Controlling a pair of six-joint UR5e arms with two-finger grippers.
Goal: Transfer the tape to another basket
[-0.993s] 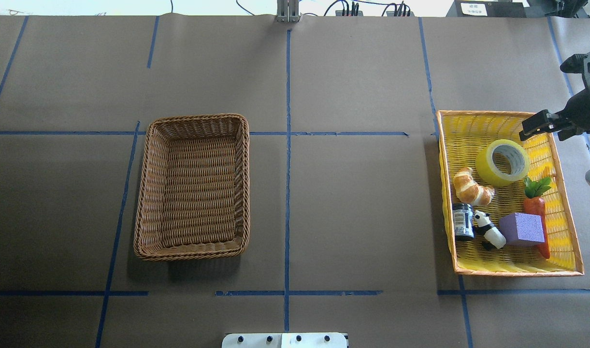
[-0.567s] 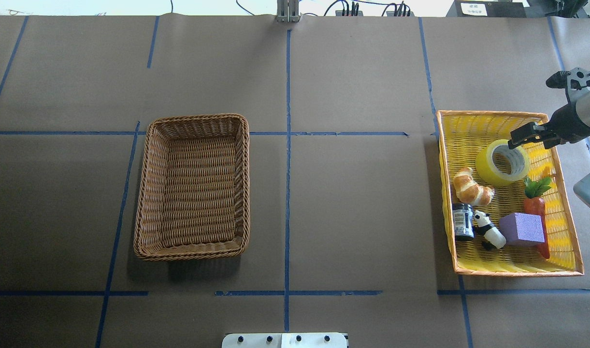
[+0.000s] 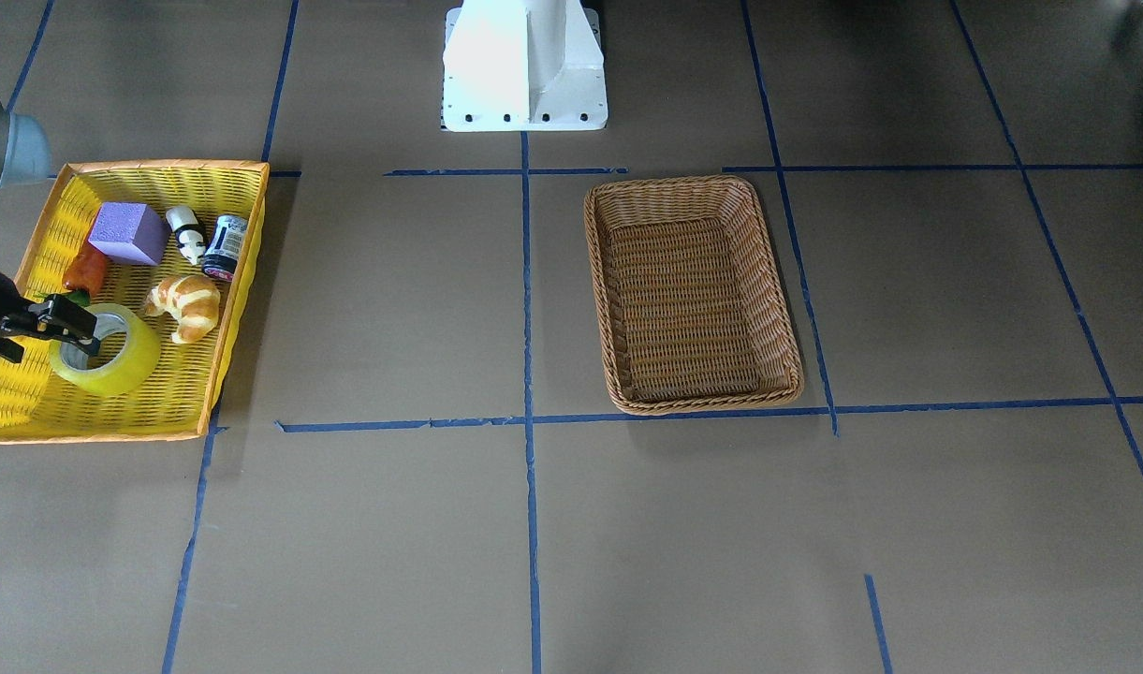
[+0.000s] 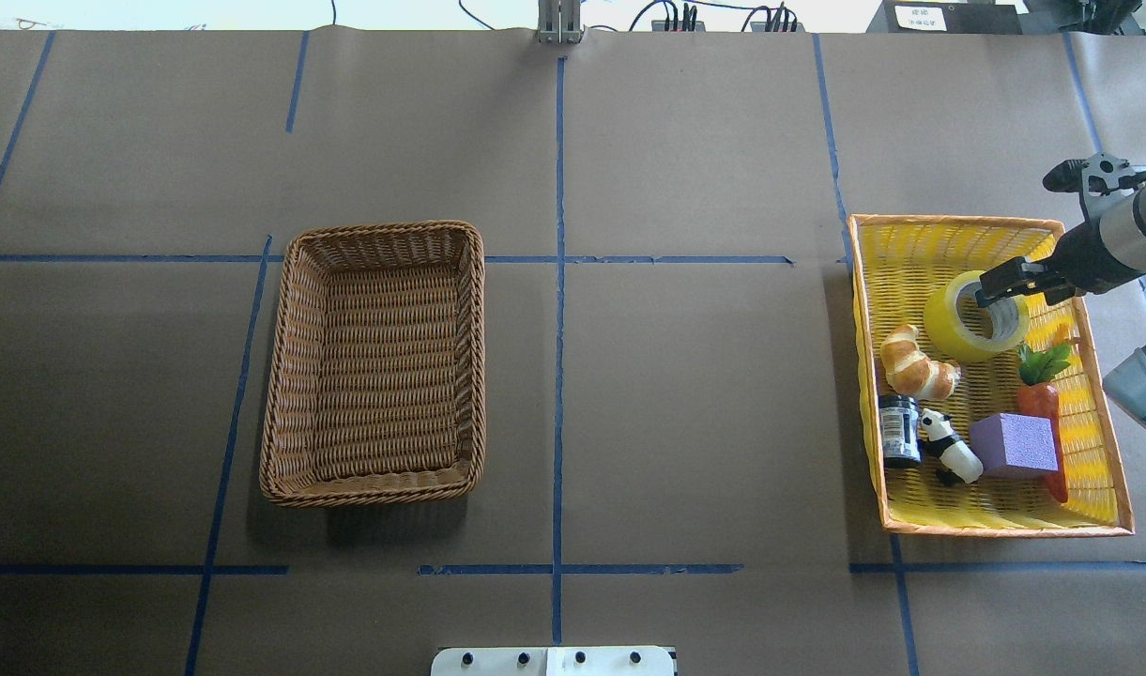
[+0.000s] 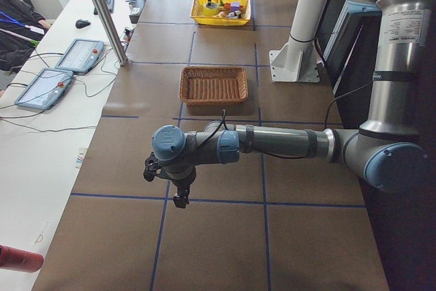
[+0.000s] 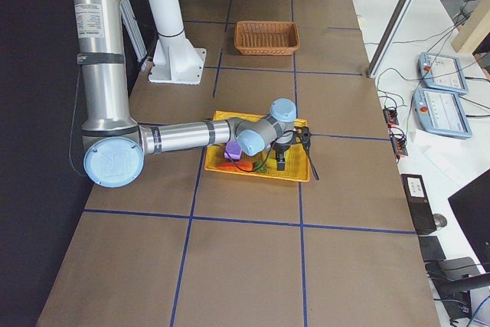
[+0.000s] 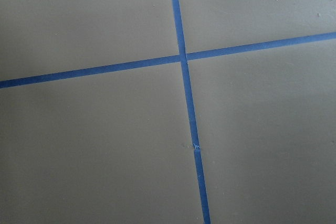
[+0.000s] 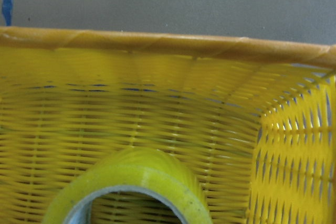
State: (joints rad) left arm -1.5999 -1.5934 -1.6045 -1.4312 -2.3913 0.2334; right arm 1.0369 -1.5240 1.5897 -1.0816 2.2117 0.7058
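The tape, a yellow-green roll with a white core, lies tilted in the yellow mesh basket, at its far end. It also shows in the front view and fills the bottom of the right wrist view. My right gripper is open and sits right over the roll's far-right rim and hole; it shows in the front view too. The brown wicker basket stands empty left of centre. My left gripper hangs over bare table far from both baskets; I cannot tell whether it is open or shut.
In the yellow basket with the tape lie a croissant, a dark jar, a panda figure, a purple block and a carrot. Blue tape lines cross the brown table. The robot's white base stands at the near edge.
My right gripper has moved from the yellow basket's far right corner leftward and down onto the tape's rim. The tape and other items have not moved.
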